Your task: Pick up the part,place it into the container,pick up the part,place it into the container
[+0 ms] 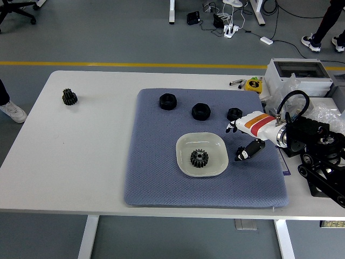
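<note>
A black gear (199,157) lies in the white bowl (186,141) in the middle of the blue mat (156,172). My right hand (235,143), white with an orange stripe, hovers just right of the bowl, open and holding nothing. Its dark thumb tip sits over the spot right of the bowl, hiding whatever is under it. Three black ring-shaped parts lie along the mat's far side: one (167,101) at the left, one (200,111) in the middle, one (234,114) just beyond my fingers. Another black gear (69,97) sits on the bare table far left.
A grey box (295,69), plastic bags (323,116) and a yellow tape measure (253,84) crowd the table's back right corner. A person's shoe (12,111) shows at the left edge of the picture.
</note>
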Controlling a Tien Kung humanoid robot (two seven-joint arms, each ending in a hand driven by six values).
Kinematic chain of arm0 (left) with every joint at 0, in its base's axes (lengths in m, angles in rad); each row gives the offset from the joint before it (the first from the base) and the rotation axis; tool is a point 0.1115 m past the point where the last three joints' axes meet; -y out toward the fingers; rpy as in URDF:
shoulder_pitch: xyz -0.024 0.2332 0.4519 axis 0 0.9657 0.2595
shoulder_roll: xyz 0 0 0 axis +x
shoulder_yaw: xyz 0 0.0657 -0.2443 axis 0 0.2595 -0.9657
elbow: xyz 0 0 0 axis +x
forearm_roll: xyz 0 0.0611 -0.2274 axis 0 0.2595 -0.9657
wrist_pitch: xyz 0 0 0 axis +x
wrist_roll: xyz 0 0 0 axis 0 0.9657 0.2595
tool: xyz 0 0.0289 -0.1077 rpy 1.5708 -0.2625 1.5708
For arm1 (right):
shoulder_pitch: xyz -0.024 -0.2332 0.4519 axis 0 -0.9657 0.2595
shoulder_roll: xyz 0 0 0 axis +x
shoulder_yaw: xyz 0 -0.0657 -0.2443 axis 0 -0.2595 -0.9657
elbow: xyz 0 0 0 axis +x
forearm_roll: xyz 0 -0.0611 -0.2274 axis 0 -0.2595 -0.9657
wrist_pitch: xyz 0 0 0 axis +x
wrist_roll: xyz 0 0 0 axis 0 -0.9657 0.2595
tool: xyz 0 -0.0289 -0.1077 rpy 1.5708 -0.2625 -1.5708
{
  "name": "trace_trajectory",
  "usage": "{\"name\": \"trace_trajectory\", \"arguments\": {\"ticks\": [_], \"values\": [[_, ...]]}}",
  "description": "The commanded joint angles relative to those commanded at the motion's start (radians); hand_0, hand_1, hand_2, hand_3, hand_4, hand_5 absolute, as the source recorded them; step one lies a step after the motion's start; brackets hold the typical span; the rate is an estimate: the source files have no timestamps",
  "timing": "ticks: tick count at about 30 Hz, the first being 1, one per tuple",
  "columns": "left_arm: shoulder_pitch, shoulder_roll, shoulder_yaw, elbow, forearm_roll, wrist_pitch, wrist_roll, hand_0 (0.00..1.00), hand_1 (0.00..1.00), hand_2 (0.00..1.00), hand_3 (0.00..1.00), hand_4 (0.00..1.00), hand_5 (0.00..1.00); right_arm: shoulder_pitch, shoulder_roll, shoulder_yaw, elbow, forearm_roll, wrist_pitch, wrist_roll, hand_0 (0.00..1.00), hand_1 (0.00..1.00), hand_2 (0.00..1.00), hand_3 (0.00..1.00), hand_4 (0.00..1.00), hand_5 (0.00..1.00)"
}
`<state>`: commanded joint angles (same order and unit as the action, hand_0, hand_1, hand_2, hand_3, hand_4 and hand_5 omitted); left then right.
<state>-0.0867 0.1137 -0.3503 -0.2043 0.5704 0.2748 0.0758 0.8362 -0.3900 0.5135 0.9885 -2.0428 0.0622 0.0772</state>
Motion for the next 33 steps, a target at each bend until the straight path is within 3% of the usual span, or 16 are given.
{"name": "trace_trajectory", "arguments": {"ticks": [1, 2, 7, 8, 19, 20, 25, 26, 33], "values": [[0.0, 0.0, 0.0, 0.0, 0.0, 0.0, 0.0, 0.657, 0.681, 0.627, 0.555, 0.598, 0.495, -0.001, 0.001, -0.001, -0.006, 0.002, -0.004, 0.0, 0.375, 0.554, 0.663, 0.669, 0.998, 0.353], [0.0, 0.0, 0.001, 0.0, 0.0, 0.0, 0.0, 0.657, 0.681, 0.627, 0.556, 0.598, 0.495, -0.002, 0.001, -0.002, -0.012, 0.003, -0.009, -0.001, 0.338, 0.512, 0.583, 0.585, 0.998, 0.325], [0.0, -0.001, -0.001, 0.0, 0.003, -0.001, 0.0, 0.657, 0.681, 0.627, 0.556, 0.598, 0.495, -0.001, 0.003, -0.032, -0.039, 0.022, -0.037, 0.0, 0.338, 0.512, 0.583, 0.585, 0.998, 0.325], [0.0, -0.001, -0.002, 0.0, 0.005, -0.001, 0.001, 0.656, 0.681, 0.628, 0.556, 0.598, 0.494, 0.0, 0.003, -0.036, -0.043, 0.023, -0.038, 0.0, 0.307, 0.484, 0.55, 0.548, 0.936, 0.305], [0.002, -0.001, -0.011, 0.0, 0.017, -0.002, 0.003, 0.656, 0.68, 0.628, 0.556, 0.598, 0.494, 0.0, 0.009, -0.065, -0.074, 0.058, -0.058, -0.001, 0.304, 0.483, 0.543, 0.546, 0.951, 0.322], [0.003, -0.001, -0.014, 0.0, 0.021, -0.002, 0.004, 0.656, 0.676, 0.628, 0.556, 0.598, 0.493, 0.001, 0.011, -0.068, -0.079, 0.061, -0.066, -0.003, 0.281, 0.467, 0.516, 0.527, 0.865, 0.298], [0.004, -0.002, -0.02, -0.001, 0.03, -0.003, 0.007, 0.656, 0.676, 0.628, 0.556, 0.598, 0.493, 0.004, 0.021, -0.075, -0.102, 0.071, -0.108, -0.009, 0.281, 0.467, 0.516, 0.527, 0.865, 0.298], [0.004, -0.002, -0.02, -0.001, 0.03, -0.003, 0.007, 0.656, 0.677, 0.628, 0.556, 0.598, 0.494, 0.004, 0.023, -0.076, -0.104, 0.072, -0.113, -0.009, 0.288, 0.455, 0.504, 0.516, 0.816, 0.288], [0.005, -0.002, -0.022, 0.0, 0.032, -0.003, 0.008, 0.655, 0.676, 0.629, 0.556, 0.597, 0.494, -0.001, 0.025, -0.085, -0.111, 0.075, -0.124, -0.001, 0.263, 0.441, 0.491, 0.515, 0.793, 0.297]]}}
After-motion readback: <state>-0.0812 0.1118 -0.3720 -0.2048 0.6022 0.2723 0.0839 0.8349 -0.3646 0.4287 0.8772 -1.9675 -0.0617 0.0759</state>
